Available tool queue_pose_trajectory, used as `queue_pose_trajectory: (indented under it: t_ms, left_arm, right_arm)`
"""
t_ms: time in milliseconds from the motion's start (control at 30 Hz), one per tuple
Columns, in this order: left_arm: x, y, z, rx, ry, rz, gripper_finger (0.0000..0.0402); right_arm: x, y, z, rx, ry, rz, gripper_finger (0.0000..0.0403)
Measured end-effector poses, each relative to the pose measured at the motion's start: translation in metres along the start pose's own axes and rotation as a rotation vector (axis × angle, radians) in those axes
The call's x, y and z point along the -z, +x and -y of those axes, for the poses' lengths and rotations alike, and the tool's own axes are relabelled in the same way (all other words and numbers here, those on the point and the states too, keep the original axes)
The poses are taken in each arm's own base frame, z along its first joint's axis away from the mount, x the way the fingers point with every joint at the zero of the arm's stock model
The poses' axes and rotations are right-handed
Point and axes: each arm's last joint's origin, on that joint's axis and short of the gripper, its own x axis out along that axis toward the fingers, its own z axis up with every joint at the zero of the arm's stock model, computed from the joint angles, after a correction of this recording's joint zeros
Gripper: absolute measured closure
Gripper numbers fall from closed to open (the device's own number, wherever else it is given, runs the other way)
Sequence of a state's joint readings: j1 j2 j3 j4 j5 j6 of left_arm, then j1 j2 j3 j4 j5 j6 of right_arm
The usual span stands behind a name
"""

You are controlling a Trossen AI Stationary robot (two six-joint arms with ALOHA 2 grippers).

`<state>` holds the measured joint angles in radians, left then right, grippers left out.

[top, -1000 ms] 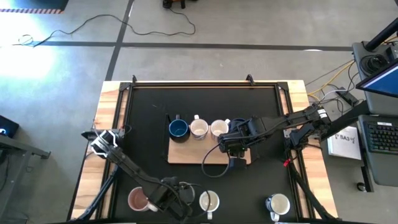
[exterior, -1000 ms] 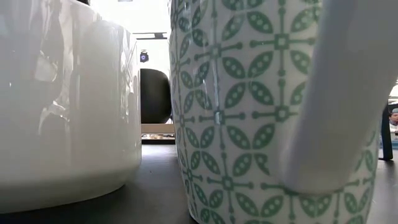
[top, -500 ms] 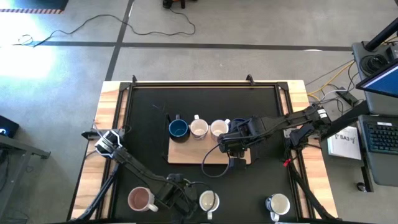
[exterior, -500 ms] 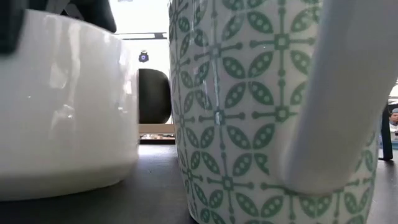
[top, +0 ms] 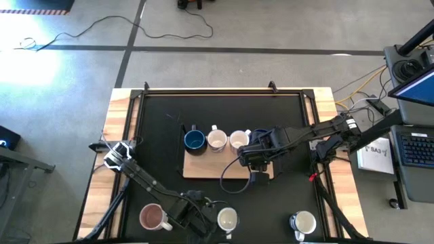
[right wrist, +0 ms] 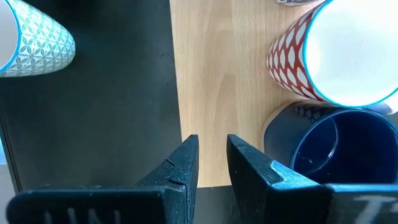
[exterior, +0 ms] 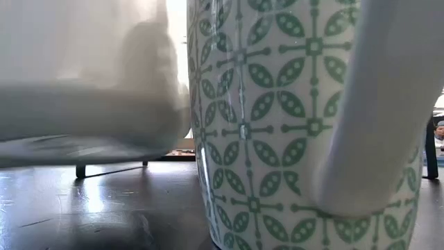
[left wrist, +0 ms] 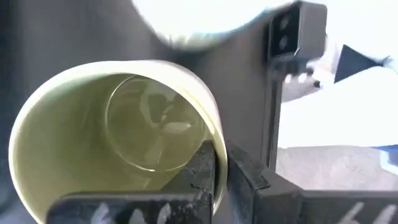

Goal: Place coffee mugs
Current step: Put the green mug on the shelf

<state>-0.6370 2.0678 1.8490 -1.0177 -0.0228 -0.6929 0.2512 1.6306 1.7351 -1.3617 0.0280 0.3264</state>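
1. The high view is evenly and brightly lit; the pale floor [top: 224,68] is bright while the black surface [top: 163,135] stays dark.
2. The low view is backlit by a blown-out bright strip between the mugs; the white mug [exterior: 83,69] at close range is smeared and soft, while the green-patterned mug [exterior: 277,125] shows its pattern clearly.
3. Beyond the left hand [left wrist: 221,171], a white area is overexposed; the cream mug [left wrist: 112,143] clamped at its rim carries glare inside its base.
4. The right wrist view is clear, with light wood bright.
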Motion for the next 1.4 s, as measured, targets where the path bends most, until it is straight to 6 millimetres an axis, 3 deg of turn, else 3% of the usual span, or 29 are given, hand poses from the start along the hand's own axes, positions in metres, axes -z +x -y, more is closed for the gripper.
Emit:
queue_pose_trajectory:
  t_ms: [233,700,1100,1400]
  left_arm:
    - [-0.013,-0.005,-0.017,-0.072,0.097,0.024,0.04]
    - [-0.029,-0.01,-0.064,-0.176,0.272,-0.092,0.0401]
    - [-0.035,-0.035,-0.081,-0.214,0.331,-0.103,0.0401]
    - [-0.029,-0.035,-0.092,-0.253,0.363,-0.201,0.0397]
  right_arm:
    - [0.002,0.0,0.001,0.008,0.0,-0.023,0.0332]
    - [0.005,0.0,0.002,0.018,0.002,-0.053,0.0335]
    - [0.007,0.0,0.002,0.025,-0.013,-0.076,0.0335]
    - [0.007,0.0,0.002,0.024,-0.026,-0.075,0.0335]
